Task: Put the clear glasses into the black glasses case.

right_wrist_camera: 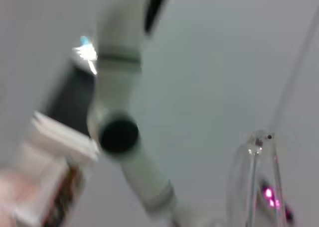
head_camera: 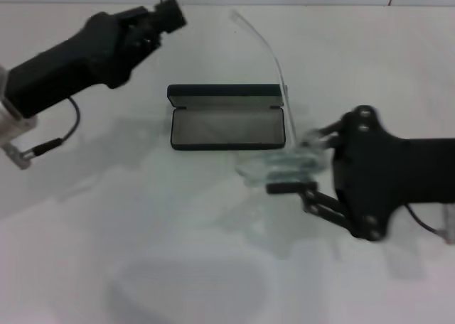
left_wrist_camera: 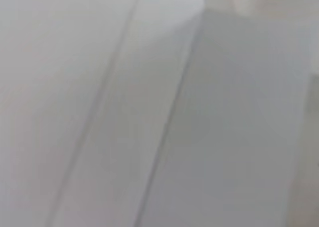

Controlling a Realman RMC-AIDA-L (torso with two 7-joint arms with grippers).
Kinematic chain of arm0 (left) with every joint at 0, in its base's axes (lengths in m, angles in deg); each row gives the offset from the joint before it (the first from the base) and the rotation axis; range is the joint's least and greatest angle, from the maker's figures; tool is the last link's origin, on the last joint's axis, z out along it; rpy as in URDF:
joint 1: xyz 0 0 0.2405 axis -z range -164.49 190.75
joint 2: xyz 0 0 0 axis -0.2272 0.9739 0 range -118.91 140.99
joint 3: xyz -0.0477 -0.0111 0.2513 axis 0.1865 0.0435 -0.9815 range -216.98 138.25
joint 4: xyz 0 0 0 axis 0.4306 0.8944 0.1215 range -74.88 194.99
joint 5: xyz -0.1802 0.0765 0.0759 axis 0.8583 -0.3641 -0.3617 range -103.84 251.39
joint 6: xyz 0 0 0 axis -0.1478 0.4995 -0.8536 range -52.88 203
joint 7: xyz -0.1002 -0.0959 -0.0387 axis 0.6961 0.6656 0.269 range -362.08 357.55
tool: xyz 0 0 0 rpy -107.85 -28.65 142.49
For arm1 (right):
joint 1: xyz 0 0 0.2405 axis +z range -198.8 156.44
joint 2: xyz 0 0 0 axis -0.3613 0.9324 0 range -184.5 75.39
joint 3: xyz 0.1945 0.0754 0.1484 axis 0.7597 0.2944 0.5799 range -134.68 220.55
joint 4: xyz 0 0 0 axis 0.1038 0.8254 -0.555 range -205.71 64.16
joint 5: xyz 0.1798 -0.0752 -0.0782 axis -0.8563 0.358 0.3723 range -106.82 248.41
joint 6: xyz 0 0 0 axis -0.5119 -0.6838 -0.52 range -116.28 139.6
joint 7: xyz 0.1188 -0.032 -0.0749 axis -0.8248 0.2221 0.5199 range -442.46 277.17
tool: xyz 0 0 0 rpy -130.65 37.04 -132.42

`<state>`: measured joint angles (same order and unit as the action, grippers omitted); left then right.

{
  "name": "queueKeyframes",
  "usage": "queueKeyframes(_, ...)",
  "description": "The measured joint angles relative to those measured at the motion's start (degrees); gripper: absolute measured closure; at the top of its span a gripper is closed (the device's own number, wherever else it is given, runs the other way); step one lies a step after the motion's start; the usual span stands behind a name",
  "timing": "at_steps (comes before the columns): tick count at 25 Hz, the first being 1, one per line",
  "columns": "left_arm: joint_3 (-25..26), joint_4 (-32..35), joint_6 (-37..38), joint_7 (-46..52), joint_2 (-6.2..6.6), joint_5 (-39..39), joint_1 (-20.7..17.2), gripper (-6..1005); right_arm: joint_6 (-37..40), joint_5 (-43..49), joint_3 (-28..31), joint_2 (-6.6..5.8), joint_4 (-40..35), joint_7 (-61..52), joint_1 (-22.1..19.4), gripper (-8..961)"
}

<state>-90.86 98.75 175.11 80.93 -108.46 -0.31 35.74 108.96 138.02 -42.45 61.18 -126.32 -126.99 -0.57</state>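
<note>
Head view gives you one matte black rectangular glasses case [head_camera: 226, 118], lid open, on the white table [head_camera: 142, 253]; one pair of clear wraparound plastic glasses [head_camera: 281, 160] is held well above the table, one arm sticking up; your right gripper [head_camera: 288, 175] is clenched on the glasses; your left gripper [head_camera: 167, 15] hangs raised at far left, and you cannot tell its grip.

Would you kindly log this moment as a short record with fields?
case: black glasses case lies open on the white table, grey lining showing
glasses: clear glasses held up in the air by the right claw, one arm sticking up
right claw: right claw shut on the glasses
left claw: left claw raised at the far left, away from the case
</note>
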Motion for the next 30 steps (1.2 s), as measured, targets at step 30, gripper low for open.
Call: queueKeyframes(30,-12.77,-4.97,3.65,-13.84,-0.30,-0.03,5.51,935,0.91,-3.82,-6.63,0.16,4.91,-7.62,8.94,823)
